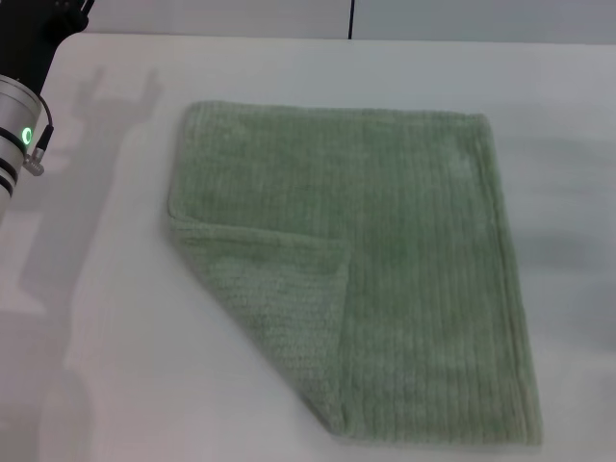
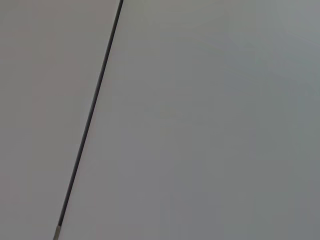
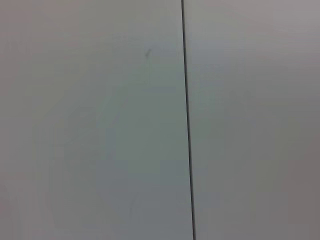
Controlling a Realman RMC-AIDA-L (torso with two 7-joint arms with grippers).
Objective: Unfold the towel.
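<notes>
White counter (image 1: pixel 96 318) fills the head view; both wrist views show only blank grey panels with a dark seam. The towel (image 1: pixel 385 269) lies flat at centre, running slightly toward 5 o'clock, its long axis from 12 to 6 with ribs along that line. Its corner at 7 o'clock is doubled over onto the cloth as a triangular flap (image 1: pixel 274 298) pointing toward 2 o'clock. Left arm (image 1: pixel 19 125) sits at 10 o'clock, off the cloth; its tool is out of frame, state cannot tell. Right tool not visible. Judged: final fold remaining; next move calls for pinching the flap tip and drawing it back toward 7 o'clock.
</notes>
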